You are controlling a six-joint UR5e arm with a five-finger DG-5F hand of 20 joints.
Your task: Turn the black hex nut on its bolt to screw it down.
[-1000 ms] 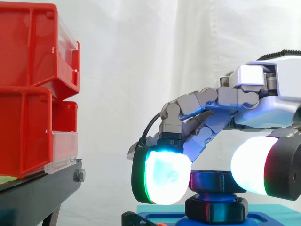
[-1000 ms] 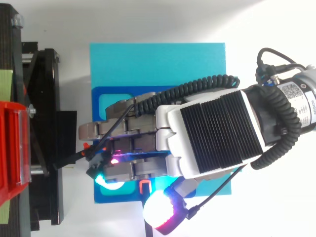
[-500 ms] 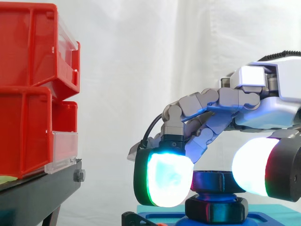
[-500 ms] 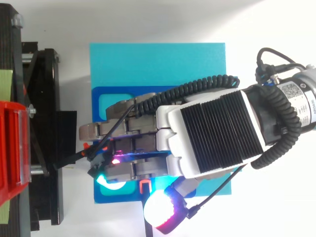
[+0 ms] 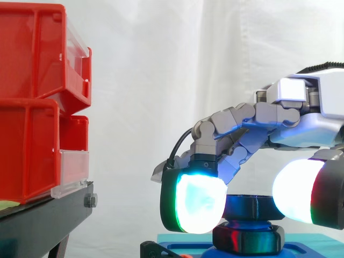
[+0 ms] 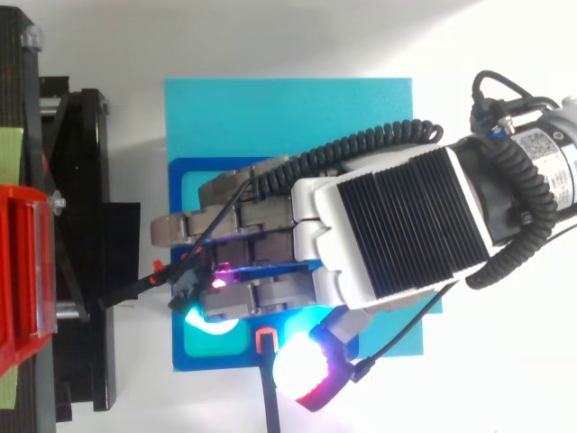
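Note:
The black hex nut [image 5: 247,240] sits low on its upright bolt, under the bolt's dark round top [image 5: 253,206], on a dark blue fixture [image 6: 178,173] over a light blue board [image 6: 288,117]. My hand [image 5: 301,113] reaches in from the right and arches down over the bolt, level with its top and just above the nut. From above, the hand [image 6: 388,234] covers both nut and bolt, so contact with the nut is hidden.
Stacked red bins [image 5: 32,107] rest on a black stand [image 5: 43,226] to the left, apart from the board. In the top view the stand [image 6: 81,225] runs along the board's left edge. A small orange part [image 6: 264,340] lies at the fixture's near edge.
The hand has shifted a little to the right in the side view and swung slightly about the bolt in the top view. The nut stays at the same height.

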